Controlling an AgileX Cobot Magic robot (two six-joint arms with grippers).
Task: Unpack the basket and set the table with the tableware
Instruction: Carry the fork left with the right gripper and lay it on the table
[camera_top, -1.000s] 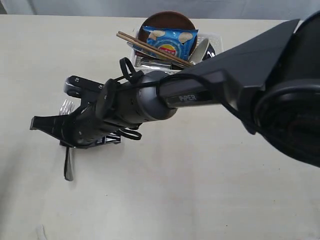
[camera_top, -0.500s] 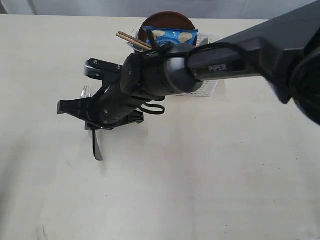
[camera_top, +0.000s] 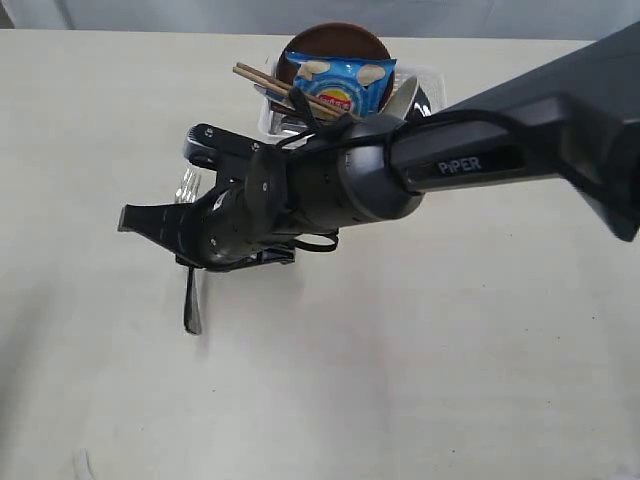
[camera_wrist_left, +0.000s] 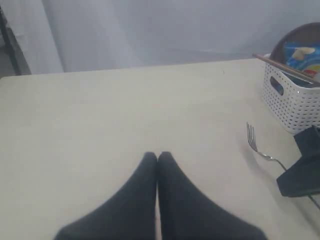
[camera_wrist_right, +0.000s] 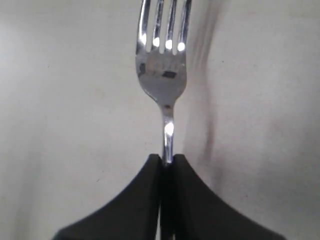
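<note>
Exterior view: table (camera_top: 450, 390) filled the frame. Right arm (camera_top: 500, 150) stretched from 3 o'clock across the middle toward 9, wrist pitched down. Basket (camera_top: 432, 75) sat at 12, mostly behind the arm, holding plate (camera_top: 335, 38), chip packet (camera_top: 345, 85) and chopsticks (camera_top: 265, 80). Fork (camera_top: 192, 305) ran under the wrist, tines toward 12, handle toward 6. The arm's jaws were hidden there. Right wrist view filled that in: right gripper (camera_wrist_right: 167, 159) was pinched tight on the fork's neck. Fork-to-table contact: couldn't tell. Left wrist view only: left gripper (camera_wrist_left: 157, 156) had its fingers pressed together on themselves, well above the table, well apart from fork and basket.
</note>
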